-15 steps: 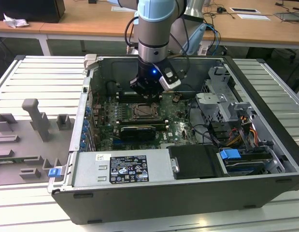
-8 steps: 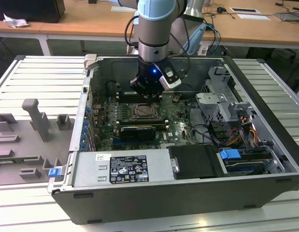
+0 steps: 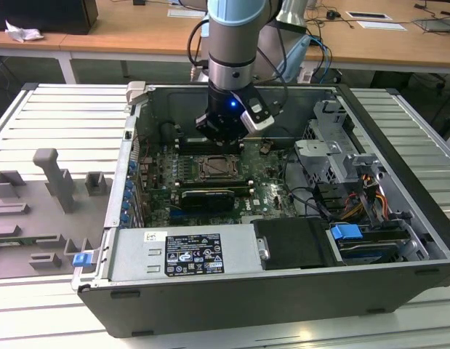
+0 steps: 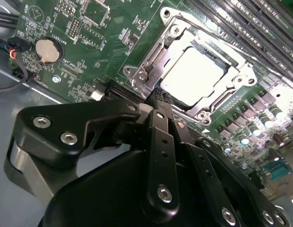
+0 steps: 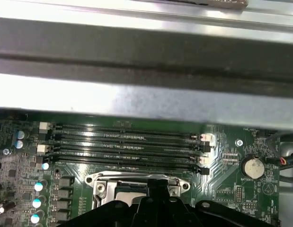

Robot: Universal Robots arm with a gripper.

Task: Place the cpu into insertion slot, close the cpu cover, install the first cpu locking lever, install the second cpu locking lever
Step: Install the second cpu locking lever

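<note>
Second wrist view: gripper (image 4: 158,97) over socket edge.
Fingers together, holding nothing; cpu (image 4: 193,73) seated under cpu cover (image 4: 153,59).

Pale matt metal cpu (image 4: 197,75), shiny silver metal cpu cover (image 4: 151,61), matt black gripper (image 4: 158,101)

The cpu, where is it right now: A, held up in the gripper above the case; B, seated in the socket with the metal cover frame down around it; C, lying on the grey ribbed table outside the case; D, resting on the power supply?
B: in the second wrist view the cpu lies flat in the socket with the cpu cover framing its pale top, and the gripper sits at the socket's edge.
</note>
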